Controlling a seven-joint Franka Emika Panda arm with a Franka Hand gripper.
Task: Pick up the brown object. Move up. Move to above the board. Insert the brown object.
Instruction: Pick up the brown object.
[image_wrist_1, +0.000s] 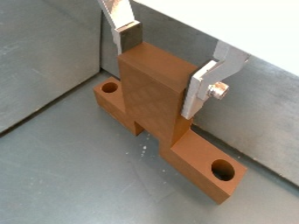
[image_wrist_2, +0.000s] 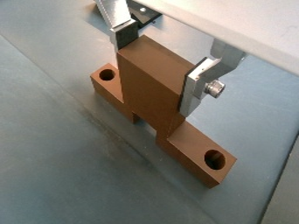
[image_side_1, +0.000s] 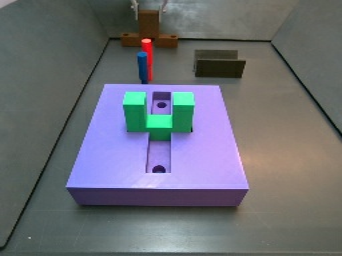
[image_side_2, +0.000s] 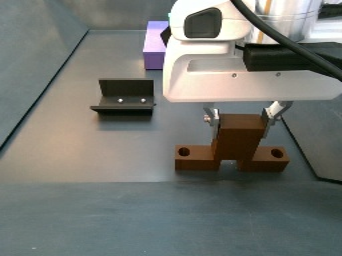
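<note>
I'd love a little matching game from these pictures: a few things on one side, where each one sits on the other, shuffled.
Things:
1. brown object
2. green U-shaped block
3. fixture
4. end effector

Places:
A. on the board
B. on the floor, clear of the other pieces
C. fingers either side of the brown object's upright block
D. on the floor under the end effector

Pairs: 1-D, 2-A, 3-B, 4-C

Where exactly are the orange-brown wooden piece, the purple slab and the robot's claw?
Orange-brown wooden bar (image_side_2: 245, 140): side view, its upright block.
Lavender-purple board (image_side_1: 107, 150): side view, top face.
Gripper (image_wrist_1: 167, 74): wrist view, midway between fingertips, around the block.
</note>
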